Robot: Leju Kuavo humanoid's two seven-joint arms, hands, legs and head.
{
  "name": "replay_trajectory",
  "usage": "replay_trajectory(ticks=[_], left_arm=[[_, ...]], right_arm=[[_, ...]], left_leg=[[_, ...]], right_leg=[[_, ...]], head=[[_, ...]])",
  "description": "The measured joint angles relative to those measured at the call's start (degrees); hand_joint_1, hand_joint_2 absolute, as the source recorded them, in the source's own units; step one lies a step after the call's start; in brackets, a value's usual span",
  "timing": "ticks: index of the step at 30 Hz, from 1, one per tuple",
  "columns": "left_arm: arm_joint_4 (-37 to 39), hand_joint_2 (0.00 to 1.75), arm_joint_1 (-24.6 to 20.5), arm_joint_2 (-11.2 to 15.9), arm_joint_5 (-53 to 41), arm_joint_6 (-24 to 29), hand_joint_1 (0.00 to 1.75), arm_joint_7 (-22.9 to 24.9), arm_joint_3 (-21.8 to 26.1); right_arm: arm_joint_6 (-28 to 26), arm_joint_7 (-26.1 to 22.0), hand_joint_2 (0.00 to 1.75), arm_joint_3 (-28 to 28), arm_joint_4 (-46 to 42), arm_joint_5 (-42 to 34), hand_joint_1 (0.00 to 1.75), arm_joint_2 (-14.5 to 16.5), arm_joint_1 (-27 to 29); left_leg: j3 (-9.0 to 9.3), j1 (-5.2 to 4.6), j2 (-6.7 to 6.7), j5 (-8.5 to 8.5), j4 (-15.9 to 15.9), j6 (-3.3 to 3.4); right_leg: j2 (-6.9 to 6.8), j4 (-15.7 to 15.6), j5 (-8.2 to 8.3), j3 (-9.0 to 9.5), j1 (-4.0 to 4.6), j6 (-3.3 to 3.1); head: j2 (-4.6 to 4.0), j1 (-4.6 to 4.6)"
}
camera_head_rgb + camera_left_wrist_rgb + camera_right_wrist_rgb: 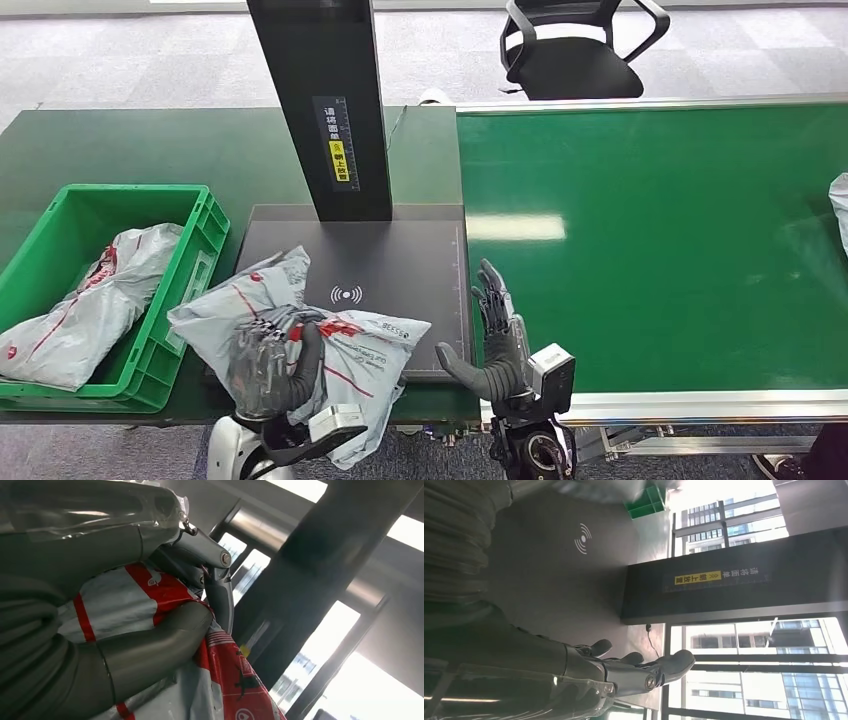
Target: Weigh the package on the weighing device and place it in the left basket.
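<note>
Clenched around the package (300, 330), my left hand (272, 365) has the grey and red mailer bag by its middle, thumb on one face and fingers on the other, as my left wrist view shows with the film bunched between them (150, 595). My right hand (500, 340) holds nothing, fingers apart and upright, at the near right corner of the weighing device (400, 260).

Most of the package lies over the near left corner of the dark platform, with its lower end hanging off the near edge by my wrist. I cannot tell whether its weight rests fully on the platform or partly in my grip.

By its creases and the way it droops, I judge it soft, light and limp, with slick plastic film that could slide through my fingers. A pinch at one end will let the rest sag and swing, so I hold it nearer the middle, gathering a fold of film around whatever is inside.

Left of the platform stands the green basket (205, 235), which holds another mailer bag (90, 305) already.
</note>
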Motion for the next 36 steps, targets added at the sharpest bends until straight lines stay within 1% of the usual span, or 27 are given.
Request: replay_trajectory(ticks=[2,3,4,6,9,11,13,15,17,18,22,25,29,32,36], left_arm=[[-5.64,1.75,0.36,-0.92,2.17,0.03,1.75,-5.86,2.49],[-8.14,1.75,0.19,-1.31,3.03,0.04,1.75,-7.85,3.66],[-10.36,1.75,-0.2,-1.63,3.68,0.04,1.75,-9.06,4.76],[-14.16,1.75,-1.59,-2.07,4.2,0.03,1.75,-9.87,6.72],[-18.39,1.75,-4.35,-2.12,4.59,0.01,1.75,-9.1,9.12],[-20.22,1.75,-6.13,-1.78,5.08,-0.01,1.75,-7.48,10.31],[-20.96,1.75,-8.31,-0.51,6.1,-0.06,1.75,-3.93,10.96],[-20.42,1.75,-11.62,1.94,7.94,-0.83,1.75,1.33,11.12],[-18.2,1.75,-16.3,5.09,10.45,-3.05,1.75,6.07,11.38],[-16.59,1.75,-18.8,6.63,11.69,-4.42,1.75,7.54,11.67],[-8.87,1.75,-27.28,11.4,13.52,-9.04,1.75,10.69,13.21],[0.57,1.75,-34.31,14.68,13.58,-13.2,1.75,12.98,15.12],[15.32,1.75,-43.09,18.81,15.43,-17.08,1.75,12.95,18.52],[24.4,1.75,-47.4,21.52,16.18,-18.27,1.75,12.95,20.93],[32.59,1.75,-49.62,24.58,15.65,-19.08,1.75,13.44,23.26]], right_arm=[[-0.17,-0.01,1.75,-0.01,0.03,0.02,0.0,0.02,-0.06],[-0.23,-0.01,1.75,-0.02,0.07,0.05,0.0,0.03,-0.11],[-0.24,0.0,1.75,-0.02,0.14,0.1,0.0,0.05,-0.19],[-0.01,0.03,1.75,-0.02,0.38,0.28,0.0,0.08,-0.44],[0.5,0.07,1.75,-0.04,1.11,0.52,0.0,0.24,-1.35],[0.69,0.02,1.75,-0.07,1.82,0.6,0.0,0.37,-2.17],[0.8,-0.15,1.75,-0.1,2.51,0.66,0.0,0.46,-2.91],[0.9,-0.36,1.75,-0.17,3.03,0.75,0.0,0.53,-3.42],[1.14,-0.45,1.75,-0.26,3.34,0.86,0.0,0.56,-3.64],[1.26,-0.45,1.75,-0.29,3.45,0.92,0.0,0.56,-3.68],[1.74,-0.43,1.75,-0.39,3.64,1.17,0.0,0.58,-3.69],[2.03,-0.13,1.75,-0.43,3.61,1.46,0.0,0.67,-3.62],[2.1,0.45,1.75,-0.63,2.72,1.62,0.0,0.72,-2.75],[2.16,0.6,1.75,-0.8,1.62,1.77,0.0,0.72,-1.73],[2.2,0.74,1.75,-1.02,0.33,2.04,0.0,0.7,-0.4]], left_leg=[[-0.03,0.0,0.0,0.0,0.0,0.0],[-0.03,0.0,0.0,0.0,0.0,0.0],[-0.03,0.0,-0.01,0.0,0.0,0.0],[-0.02,0.0,-0.01,0.02,0.0,0.01],[0.01,0.01,-0.01,0.05,0.0,0.0],[0.04,0.01,-0.01,0.07,0.0,0.0],[0.04,0.01,-0.02,0.09,0.0,0.0],[0.04,0.02,-0.03,0.12,0.0,0.0],[0.03,0.05,-0.04,0.14,0.0,-0.02],[0.03,0.06,-0.05,0.16,0.0,-0.04],[0.03,0.06,0.03,0.18,0.01,-0.06],[0.02,0.06,0.05,0.18,0.01,-0.06],[-0.02,0.09,0.25,0.19,0.01,-0.06],[-0.09,0.1,0.4,0.18,0.01,-0.07],[-0.23,0.11,0.46,0.17,0.01,-0.08]], right_leg=[[0.0,0.0,0.0,-0.02,0.0,0.0],[0.0,-0.01,0.0,-0.02,0.0,0.0],[0.0,-0.01,0.0,-0.02,0.0,0.0],[-0.01,-0.01,0.01,0.0,0.0,0.0],[0.0,0.01,0.03,0.03,0.01,-0.02],[-0.01,0.02,0.05,0.03,0.01,-0.02],[-0.01,0.02,0.05,0.03,0.01,-0.03],[-0.02,0.02,0.05,0.01,0.02,-0.03],[-0.03,0.04,0.06,0.03,0.05,-0.04],[-0.03,0.04,0.06,0.04,0.05,-0.04],[0.02,0.06,0.13,-0.02,0.06,-0.1],[0.07,0.07,0.14,-0.07,0.06,-0.11],[0.27,0.12,0.17,-0.2,0.09,-0.15],[0.46,0.16,0.17,-0.32,0.11,-0.15],[0.56,0.16,0.16,-0.5,0.11,-0.15]], head=[[0.0,-0.01],[0.0,0.0],[0.0,-0.01],[0.0,0.0],[0.0,-0.01],[0.0,0.0],[0.0,0.01],[0.0,0.02],[0.0,0.02],[0.0,0.02],[0.0,0.02],[0.0,0.03],[0.0,0.02],[0.0,0.01],[0.0,0.03]])
